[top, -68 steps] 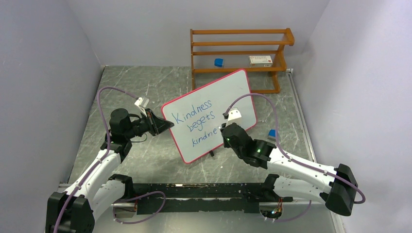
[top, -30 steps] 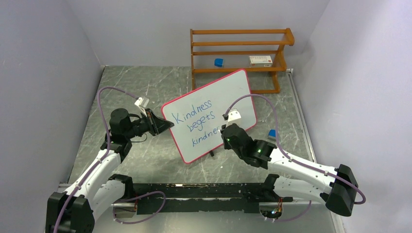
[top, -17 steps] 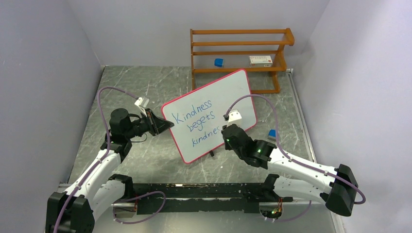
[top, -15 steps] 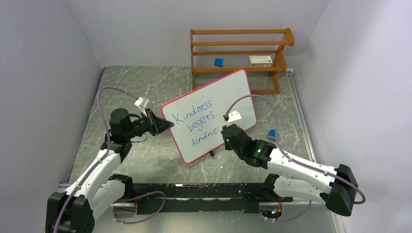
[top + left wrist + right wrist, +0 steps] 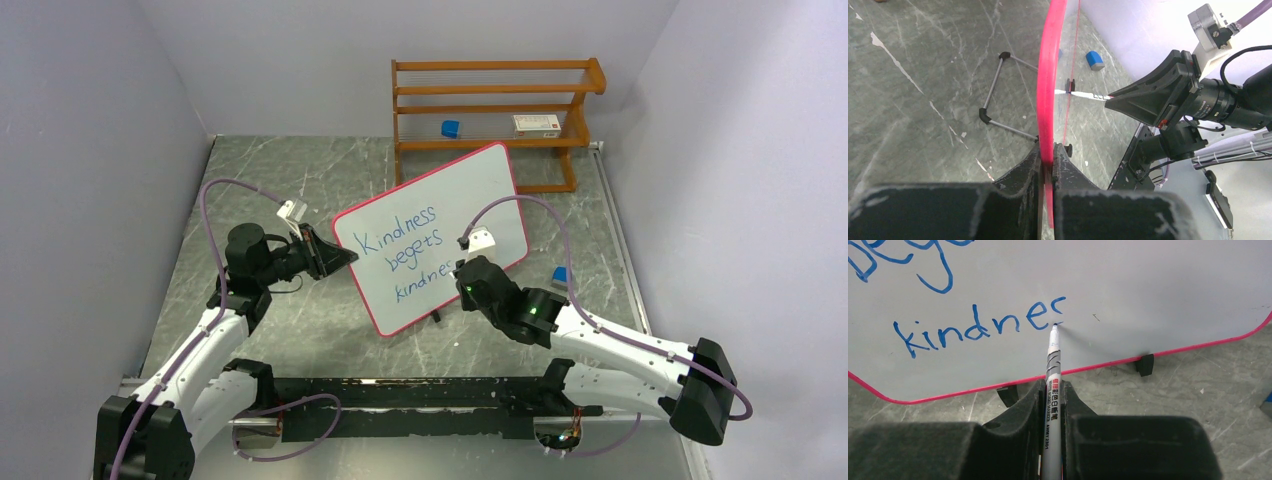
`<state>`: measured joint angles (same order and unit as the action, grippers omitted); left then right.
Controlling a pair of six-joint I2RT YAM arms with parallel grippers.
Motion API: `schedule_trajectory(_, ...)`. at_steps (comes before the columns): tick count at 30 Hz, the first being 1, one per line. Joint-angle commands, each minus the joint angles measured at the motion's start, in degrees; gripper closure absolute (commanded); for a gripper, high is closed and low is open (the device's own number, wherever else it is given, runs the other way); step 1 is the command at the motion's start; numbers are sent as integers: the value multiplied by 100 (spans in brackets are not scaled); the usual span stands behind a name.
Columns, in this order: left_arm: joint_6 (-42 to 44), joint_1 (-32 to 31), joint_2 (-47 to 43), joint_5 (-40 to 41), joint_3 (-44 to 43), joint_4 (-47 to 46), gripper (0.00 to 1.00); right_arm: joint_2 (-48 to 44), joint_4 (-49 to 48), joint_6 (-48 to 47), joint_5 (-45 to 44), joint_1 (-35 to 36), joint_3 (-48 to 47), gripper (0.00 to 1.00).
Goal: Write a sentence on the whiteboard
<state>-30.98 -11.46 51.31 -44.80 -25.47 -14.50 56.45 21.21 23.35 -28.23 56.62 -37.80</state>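
Right hand: closed on a white marker, barrel upright in the frame; its lower length is buried between the fingers and its print is only partly legible. Marker tip: touching the whiteboard at the foot of an unfinished curved stroke. Sentence: blue cursive; the right wrist view shows "kindne" plus that stroke, with the line above cut off at the top edge so only letter tails remain. In the top view three lines read "Kindness", "begets" and a third whose end is covered by the right hand; the marker cannot be made out there. Board: propped at centre frame in the top view, tilted, pink rim all round; one black foot shows at lower right, a second is half hidden behind the fingers. Left hand: closed on the board's rim, pinching it at the board's left edge in the top view. Left wrist view gives the board edge-on, writing face unreadable, a wire stand behind it. Counter: grey marbled. Wooden rack, upper centre, holding a small blue item and a box, too small to identify.
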Motion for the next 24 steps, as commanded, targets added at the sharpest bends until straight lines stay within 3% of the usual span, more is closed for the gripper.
schedule_trajectory(1, 136, -31, -35, 235, -142, 158, 95, 7, -126, 37, 16, -24, 67, 100)
schedule_trajectory(24, 154, -31, -39, 235, -160, 185, 95, -19, -146, 137, -415, -28, 137, 100)
